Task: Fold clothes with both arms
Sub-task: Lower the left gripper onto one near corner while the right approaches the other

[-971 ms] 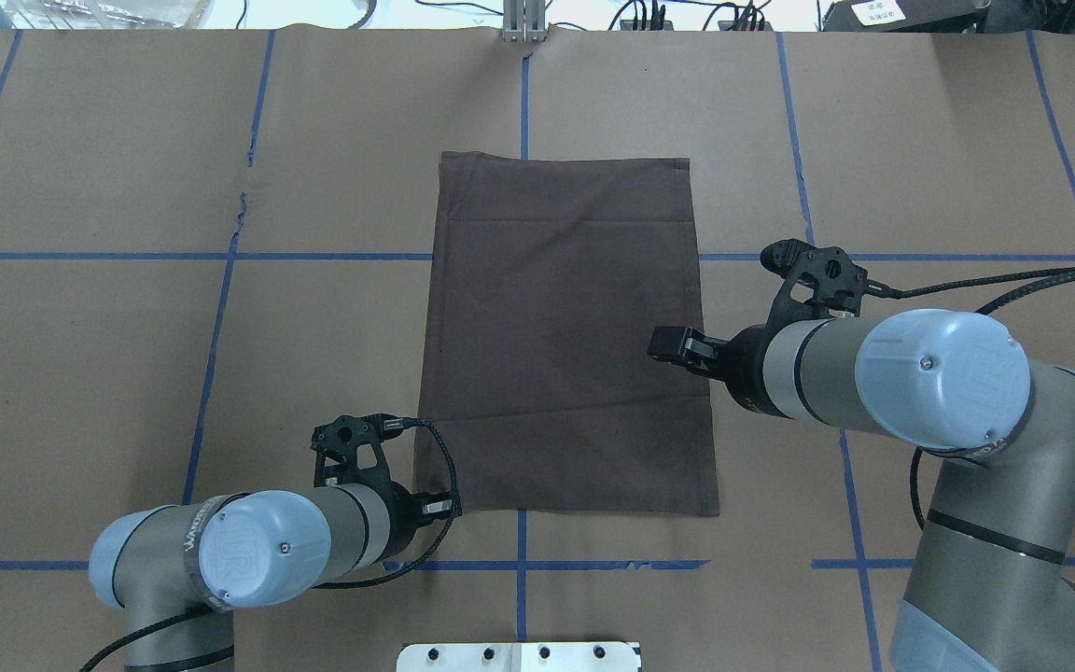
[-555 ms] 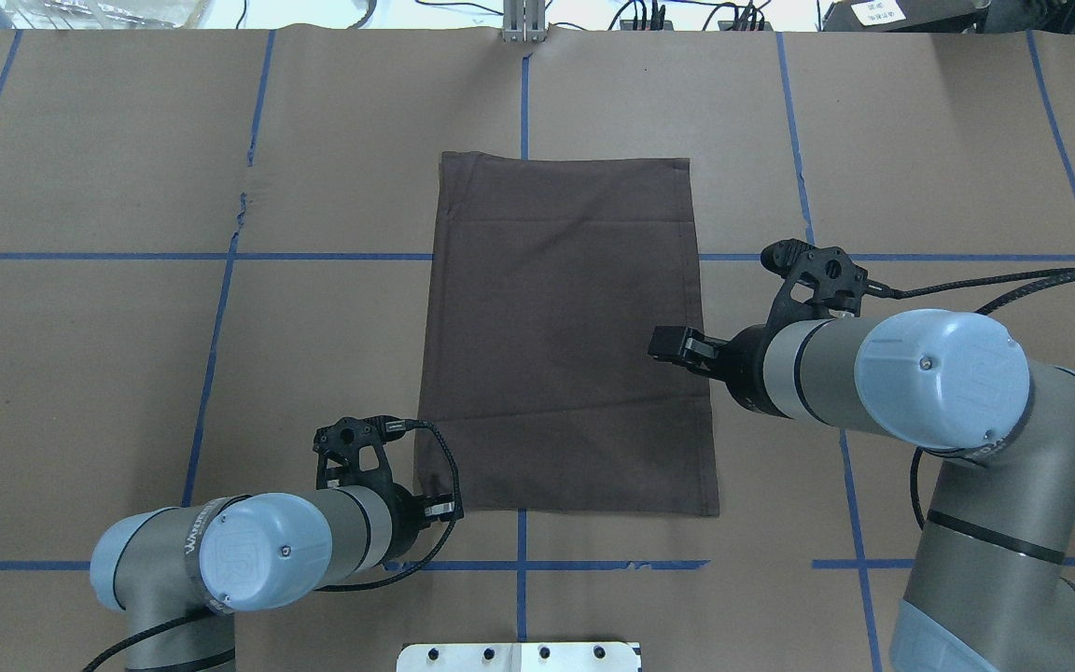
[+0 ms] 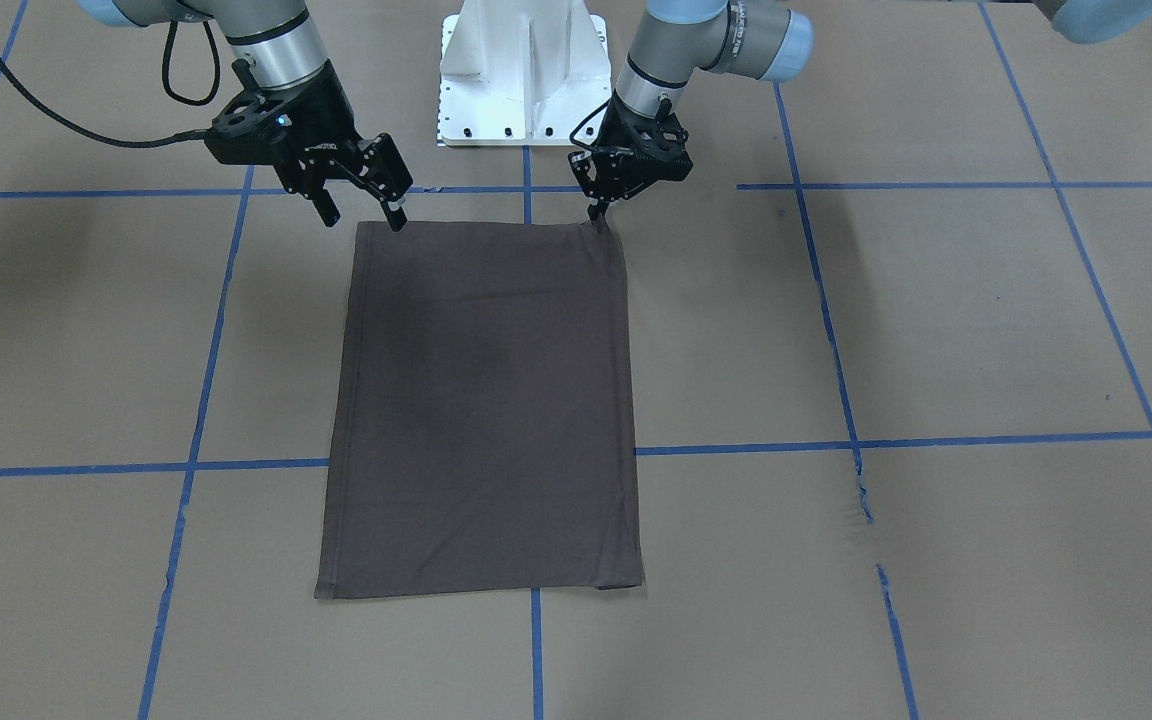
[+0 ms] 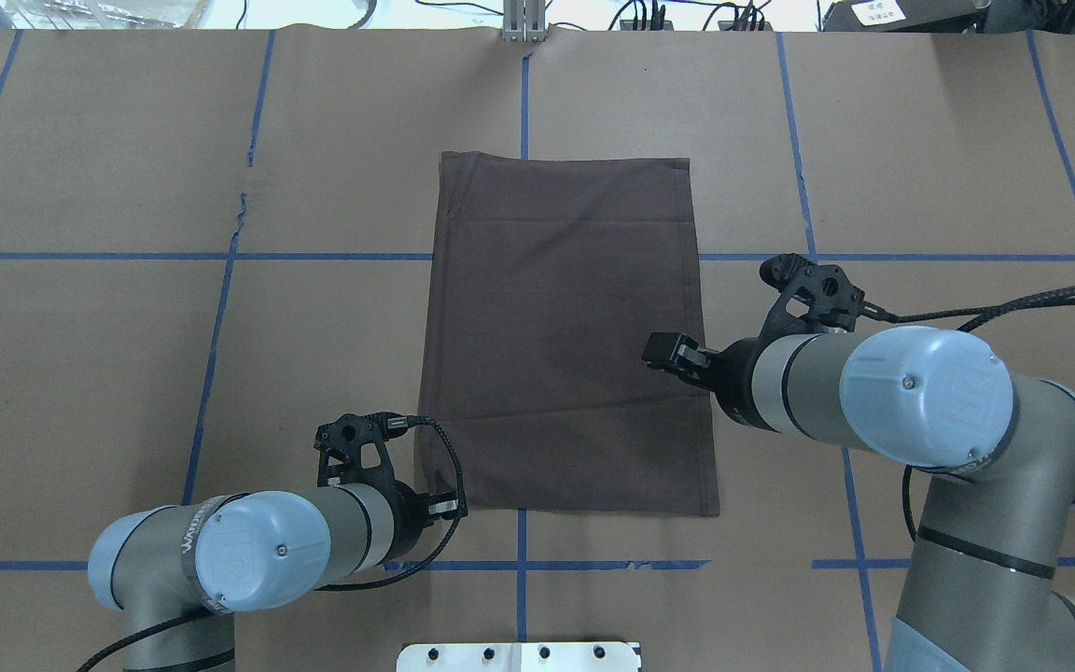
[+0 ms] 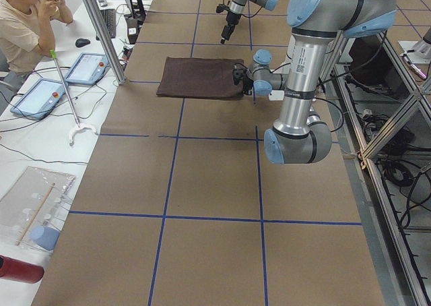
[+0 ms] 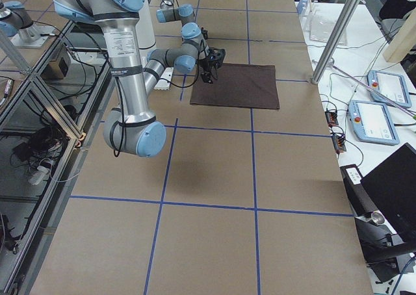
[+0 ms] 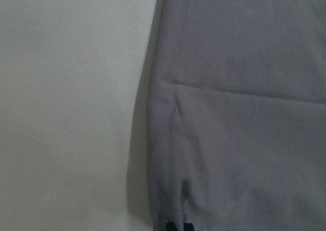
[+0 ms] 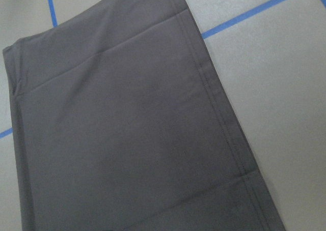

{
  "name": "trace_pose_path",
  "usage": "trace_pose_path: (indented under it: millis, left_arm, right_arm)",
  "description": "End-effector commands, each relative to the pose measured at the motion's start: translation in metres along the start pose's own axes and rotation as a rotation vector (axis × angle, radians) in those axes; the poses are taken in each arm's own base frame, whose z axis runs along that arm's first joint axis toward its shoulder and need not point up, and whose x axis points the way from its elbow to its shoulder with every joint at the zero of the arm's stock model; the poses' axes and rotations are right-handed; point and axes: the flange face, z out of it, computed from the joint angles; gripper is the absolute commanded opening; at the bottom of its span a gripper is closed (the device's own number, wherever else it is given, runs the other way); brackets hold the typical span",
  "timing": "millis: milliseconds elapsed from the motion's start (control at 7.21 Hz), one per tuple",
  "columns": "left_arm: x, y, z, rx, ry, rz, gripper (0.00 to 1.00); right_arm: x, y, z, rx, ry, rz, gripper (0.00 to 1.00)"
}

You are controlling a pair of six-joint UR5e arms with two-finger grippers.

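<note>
The dark brown-grey T-shirt (image 4: 565,336) lies folded into a flat rectangle at the table's middle; it also shows in the front view (image 3: 481,400). Its collar and logo are hidden. My left gripper (image 3: 598,212) is low at the shirt's near-left corner (image 4: 447,507) and shut on that corner. The left wrist view shows the fabric (image 7: 244,114) drawn into a pinch at the fingertips (image 7: 175,227). My right gripper (image 3: 361,212) is open and empty. It hovers above the shirt's near-right part (image 4: 661,350). The right wrist view shows the shirt (image 8: 127,129) and some of the table from above.
Brown paper with blue tape lines (image 4: 220,327) covers the table, with a small tear (image 4: 241,201) at the far left. The white pedestal base (image 3: 521,70) stands at the robot's edge. An operator (image 5: 27,23), tablets (image 5: 87,67) and a metal pole (image 5: 101,29) are beyond the far side.
My right arm has shifted slightly toward the robot's side, gripper still open. My left gripper has closed at the shirt's corner. The shirt has not moved.
</note>
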Motion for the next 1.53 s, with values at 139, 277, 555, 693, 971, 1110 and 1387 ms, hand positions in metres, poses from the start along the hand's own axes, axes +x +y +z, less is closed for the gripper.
trace_pose_path:
  millis: [139, 277, 555, 693, 971, 1110, 1387]
  left_arm:
    - [0.004, -0.001, -0.006, 0.002, 0.015, -0.009, 0.00]
    - [0.004, -0.001, -0.007, 0.002, 0.015, -0.010, 0.00]
    - [0.007, -0.002, -0.012, 0.002, 0.027, -0.014, 0.00]
    - [0.008, -0.002, -0.013, 0.002, 0.029, -0.015, 0.00]
    - [0.009, -0.002, -0.016, 0.001, 0.035, -0.016, 0.00]
    - [0.010, -0.002, -0.017, 0.001, 0.036, -0.016, 0.00]
    - [0.010, -0.002, -0.018, 0.001, 0.038, -0.016, 0.00]
  right_arm:
    - [0.005, 0.053, 0.018, 0.006, 0.114, 0.248, 0.79]
    - [0.002, 0.074, 0.030, 0.016, 0.193, 0.303, 0.77]
    - [-0.004, 0.099, 0.063, 0.027, 0.283, 0.280, 0.77]
    - [-0.013, 0.103, 0.064, 0.019, 0.277, 0.274, 0.77]
    - [-0.011, 0.096, 0.082, 0.041, 0.303, 0.230, 0.77]
    - [-0.007, 0.096, 0.093, 0.051, 0.320, 0.215, 0.77]
    - [-0.002, 0.098, 0.109, 0.061, 0.349, 0.203, 0.77]
